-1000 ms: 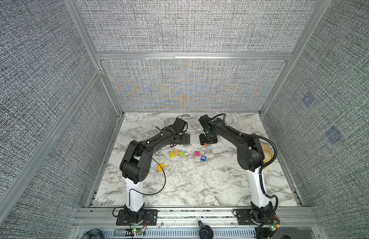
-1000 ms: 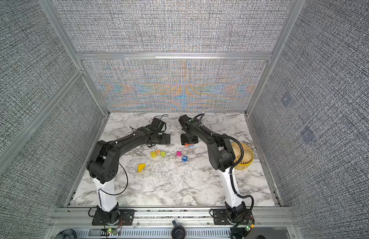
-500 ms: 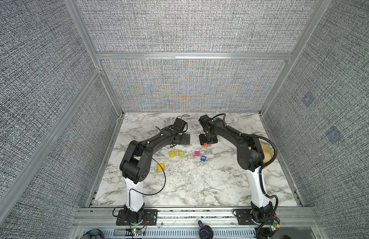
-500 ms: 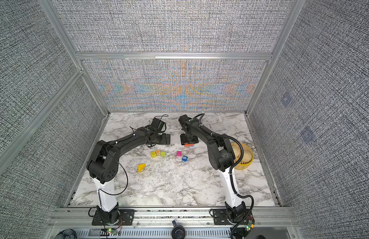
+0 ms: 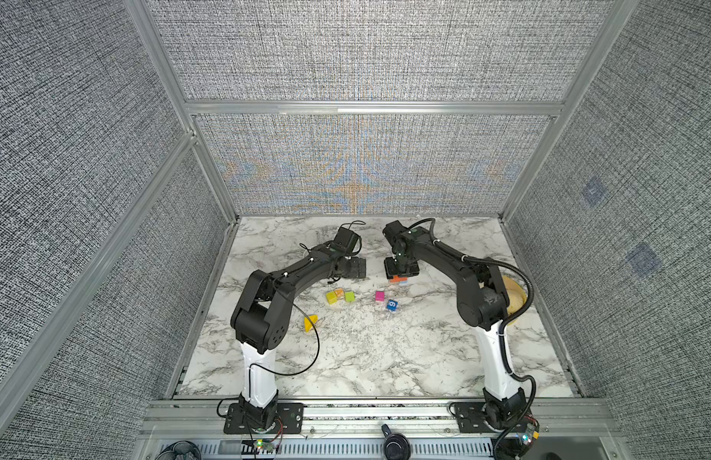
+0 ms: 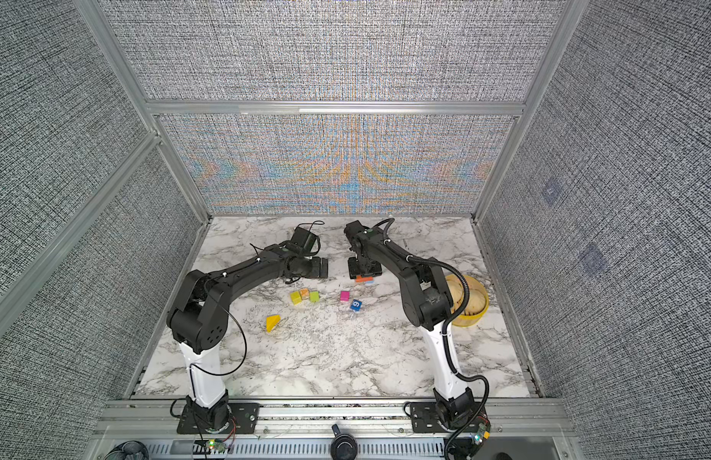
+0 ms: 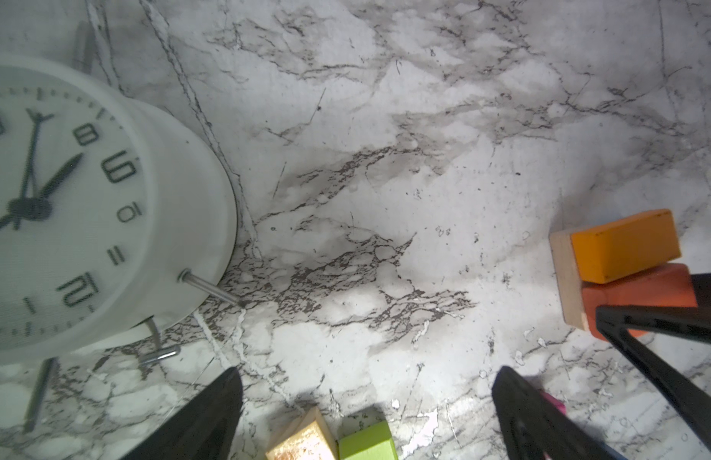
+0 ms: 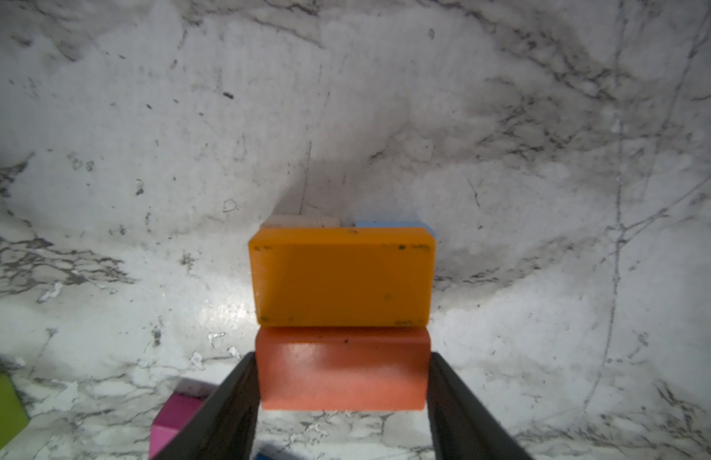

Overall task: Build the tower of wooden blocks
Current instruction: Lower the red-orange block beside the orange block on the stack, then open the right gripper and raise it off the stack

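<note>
The tower [image 5: 398, 279] stands right of centre at the back. In the right wrist view a tan slab [image 8: 302, 220] and a light blue slab [image 8: 391, 224] lie at the bottom, with an orange block [image 8: 342, 275] across them. A red-orange block [image 8: 342, 378] sits against it at the same height, and my right gripper [image 8: 342, 358] is shut on its two ends. My left gripper [image 7: 368, 374] hangs open over bare table, beside a tan cube [image 7: 302, 438] and a green cube [image 7: 368, 442]. Loose in both top views: yellow cube [image 5: 332, 298], magenta cube [image 5: 380, 295], blue "9" cube [image 5: 391, 305], yellow wedge [image 5: 311, 322].
A white round clock [image 7: 67, 207] with thin metal legs lies on its back close to my left gripper. A yellow bowl [image 6: 469, 298] with tan pieces sits at the right edge, behind my right arm. Grey fabric walls close in the marble table [image 5: 366, 358] on three sides.
My right gripper has stayed still at the tower with the red-orange block between its fingers. The left arm and the loose blocks have not moved.
</note>
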